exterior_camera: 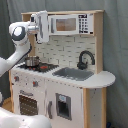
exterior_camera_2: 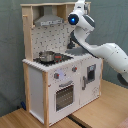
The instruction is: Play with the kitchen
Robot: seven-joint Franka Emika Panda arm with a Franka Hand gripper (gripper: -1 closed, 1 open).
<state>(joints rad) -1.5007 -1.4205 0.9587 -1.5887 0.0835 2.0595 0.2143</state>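
1. White panels and pale wood are filling the foreground: the kitchen (exterior_camera: 60, 75) is standing upright on a wooden tabletop, with its oven door (exterior_camera_2: 64, 95) low on the front and the knobs above it.
2. On the surface above the oven, a small metal pot (exterior_camera_2: 46, 55) is sitting on the stovetop; further along in the first exterior view, the grey sink (exterior_camera: 74, 73) and the black faucet (exterior_camera: 85, 59) are lying toward the first exterior view's right.
3. I am reaching my arm (exterior_camera_2: 102, 50) up over that surface, with my wrist raised to the level of the upper shelf, well above the pot.
4. My gripper (exterior_camera: 42, 26) is sitting at the top of the kitchen, just beside the microwave (exterior_camera: 70, 24), at the edge on the first exterior view's left. The white panel standing upright there is the body of my own hand.
5. I cannot tell how far my fingers are parted or whether they are gripping anything; they are hidden.
6. The next move is turning on one relation: the microwave is lying sideways from my hand, toward the first exterior view's right.
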